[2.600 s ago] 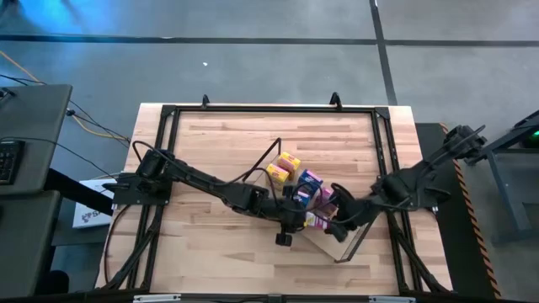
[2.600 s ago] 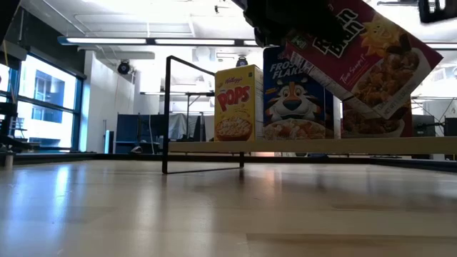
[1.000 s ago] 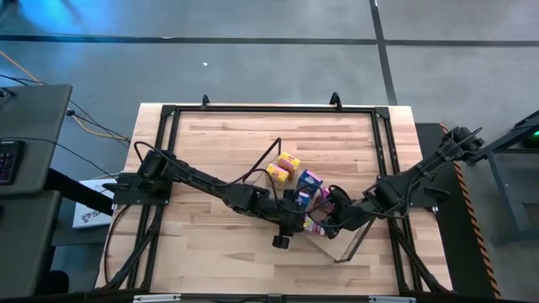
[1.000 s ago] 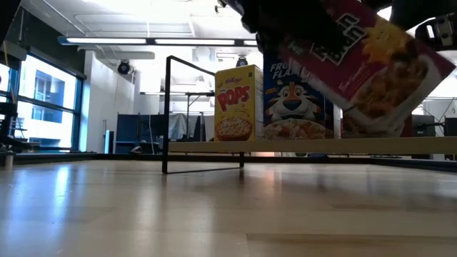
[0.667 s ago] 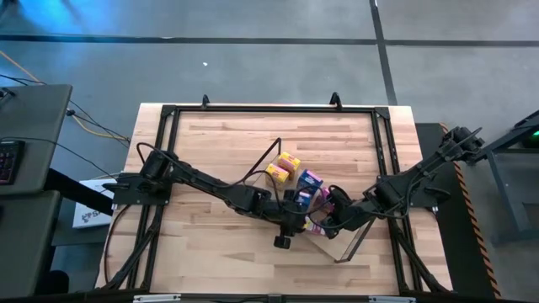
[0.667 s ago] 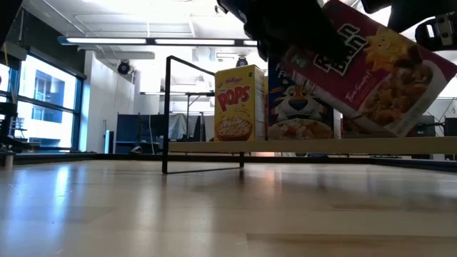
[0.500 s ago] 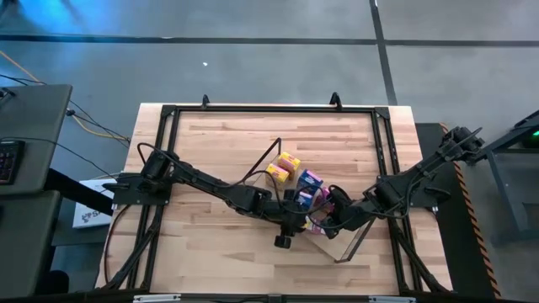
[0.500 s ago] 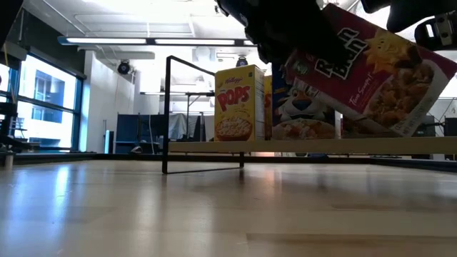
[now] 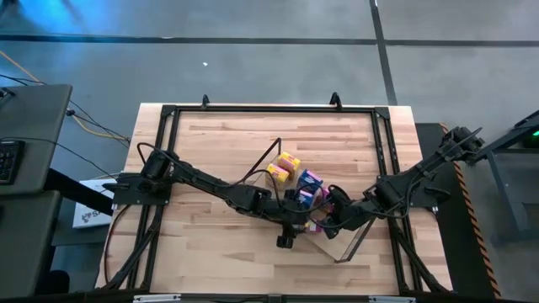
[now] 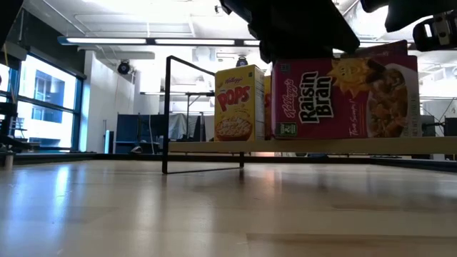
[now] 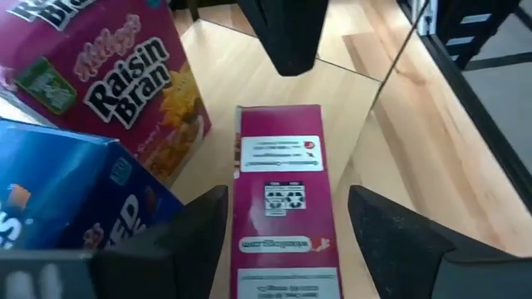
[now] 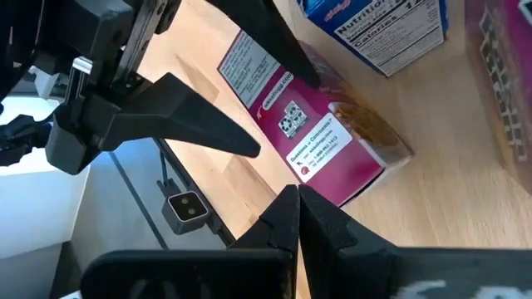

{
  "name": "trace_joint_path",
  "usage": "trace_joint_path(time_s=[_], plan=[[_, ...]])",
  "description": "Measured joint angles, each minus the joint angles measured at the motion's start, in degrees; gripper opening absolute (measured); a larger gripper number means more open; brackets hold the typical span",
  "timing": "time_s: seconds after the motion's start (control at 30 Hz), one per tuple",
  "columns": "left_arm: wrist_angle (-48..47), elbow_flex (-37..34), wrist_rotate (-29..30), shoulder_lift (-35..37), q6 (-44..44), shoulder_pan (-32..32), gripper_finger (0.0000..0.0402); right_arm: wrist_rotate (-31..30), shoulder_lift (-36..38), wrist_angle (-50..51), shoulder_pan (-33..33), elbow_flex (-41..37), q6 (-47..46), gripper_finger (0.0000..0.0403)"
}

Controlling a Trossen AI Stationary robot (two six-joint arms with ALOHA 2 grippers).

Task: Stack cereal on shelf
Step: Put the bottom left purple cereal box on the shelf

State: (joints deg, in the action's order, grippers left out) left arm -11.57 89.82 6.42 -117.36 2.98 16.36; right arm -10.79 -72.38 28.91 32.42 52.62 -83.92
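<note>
The high view is evenly lit and fairly sharp, with soft, short shadows under the arms on the surface (image 9: 219, 143). The low view is backlit: ceiling strip lights (image 10: 128, 41) and the window (image 10: 43, 93) glare brightly, so the arms above show as black silhouettes, and the near surface blurs and carries a pale sheen. In the left wrist view the end effector's fingers (image 11: 195, 224) are dark and out of focus, while the pink box (image 11: 283, 183) between them is crisp. The right wrist view is bright, with soft foreground blur.
</note>
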Motion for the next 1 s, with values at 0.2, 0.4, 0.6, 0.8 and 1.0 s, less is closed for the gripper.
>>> trace_joint_path(time_s=[0.2, 0.4, 0.6, 0.8, 1.0], plan=[[-1.5, 1.0, -3.2, 0.4, 0.4, 0.0, 0.0254, 0.1, 0.0, -1.3, 0.0, 0.0, 2.1, 0.0], [-7.0, 4.4, -3.2, 1.5, -1.7, 0.2, 0.0254, 1.6, 1.0, -2.2, 0.0, 0.0, 5.5, 0.0], [-7.9, 4.8, -3.1, 4.6, -2.5, 0.2, 0.0255, 1.7, 3.7, -3.8, 0.0, 0.4, 12.0, 0.0], [-11.6, 4.7, -3.4, 11.5, -0.6, 1.0, 0.0255, 2.9, 4.1, -4.1, -0.2, 6.4, 26.4, 0.0], [-8.9, 4.1, -2.1, 18.5, 0.3, 2.4, 0.0255, 8.0, -1.7, 0.4, -3.0, 14.0, 37.9, 0.0]])
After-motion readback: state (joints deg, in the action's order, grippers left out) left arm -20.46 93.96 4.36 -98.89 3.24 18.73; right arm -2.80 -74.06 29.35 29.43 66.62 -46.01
